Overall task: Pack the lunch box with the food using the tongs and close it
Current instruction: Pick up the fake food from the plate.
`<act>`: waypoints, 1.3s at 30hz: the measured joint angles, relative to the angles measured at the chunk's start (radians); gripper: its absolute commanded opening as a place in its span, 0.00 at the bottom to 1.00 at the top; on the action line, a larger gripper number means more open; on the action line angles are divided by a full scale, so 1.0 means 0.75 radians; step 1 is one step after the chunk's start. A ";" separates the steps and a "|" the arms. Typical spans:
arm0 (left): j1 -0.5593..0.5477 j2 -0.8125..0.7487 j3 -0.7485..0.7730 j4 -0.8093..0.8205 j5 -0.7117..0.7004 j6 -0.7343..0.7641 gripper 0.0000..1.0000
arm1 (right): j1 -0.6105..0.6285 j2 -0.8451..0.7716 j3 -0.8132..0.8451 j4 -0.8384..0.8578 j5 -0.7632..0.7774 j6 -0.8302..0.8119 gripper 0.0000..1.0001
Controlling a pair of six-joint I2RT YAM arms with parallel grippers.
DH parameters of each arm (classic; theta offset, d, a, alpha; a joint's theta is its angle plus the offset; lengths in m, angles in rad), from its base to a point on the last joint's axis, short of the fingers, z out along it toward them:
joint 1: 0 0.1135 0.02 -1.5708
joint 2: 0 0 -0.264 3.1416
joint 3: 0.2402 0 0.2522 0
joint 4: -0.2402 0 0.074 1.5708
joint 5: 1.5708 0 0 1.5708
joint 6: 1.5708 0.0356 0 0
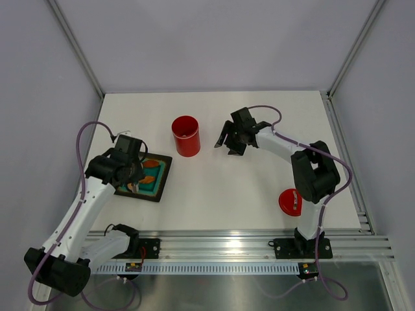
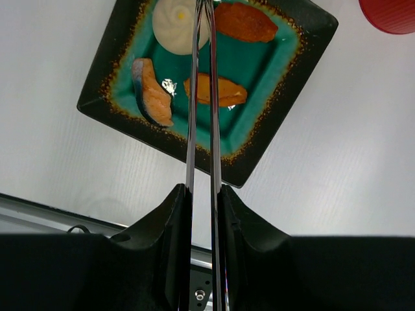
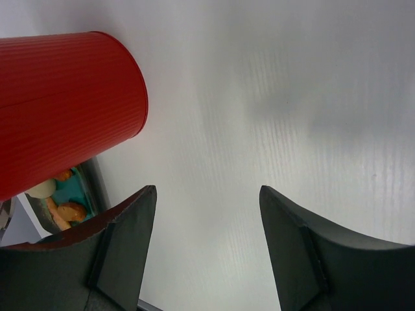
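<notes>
The red lunch box point(image 1: 186, 135) stands open and upright at the table's middle back; its ribbed wall point(image 3: 65, 110) fills the upper left of the right wrist view. Its red lid point(image 1: 290, 202) lies by the right arm's base. My left gripper point(image 2: 202, 191) is slightly open around the tongs point(image 2: 192, 97), whose two strips run close together over the tray. Their tips run out of view at the top edge, between a cream ball point(image 2: 175, 26) and an orange piece point(image 2: 243, 23). Two more orange pieces point(image 2: 214, 89) lie on the teal mat. My right gripper point(image 3: 207, 191) is open and empty, just right of the lunch box.
The black square tray point(image 2: 97, 97) with its teal mat sits at the left, under my left gripper point(image 1: 133, 175). Grey walls and metal posts close in the table at the back and sides. A rail runs along the near edge.
</notes>
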 measured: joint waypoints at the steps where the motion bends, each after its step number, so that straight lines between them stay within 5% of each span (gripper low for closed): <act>1: 0.000 0.000 -0.007 -0.001 0.016 -0.004 0.28 | 0.001 -0.017 -0.014 -0.002 0.001 -0.003 0.73; 11: 0.000 -0.060 -0.029 -0.054 0.092 -0.053 0.39 | 0.001 -0.132 -0.087 -0.008 -0.001 -0.014 0.77; 39: 0.000 -0.227 -0.127 -0.202 0.119 -0.441 0.40 | 0.002 -0.190 -0.088 -0.002 -0.019 -0.017 0.79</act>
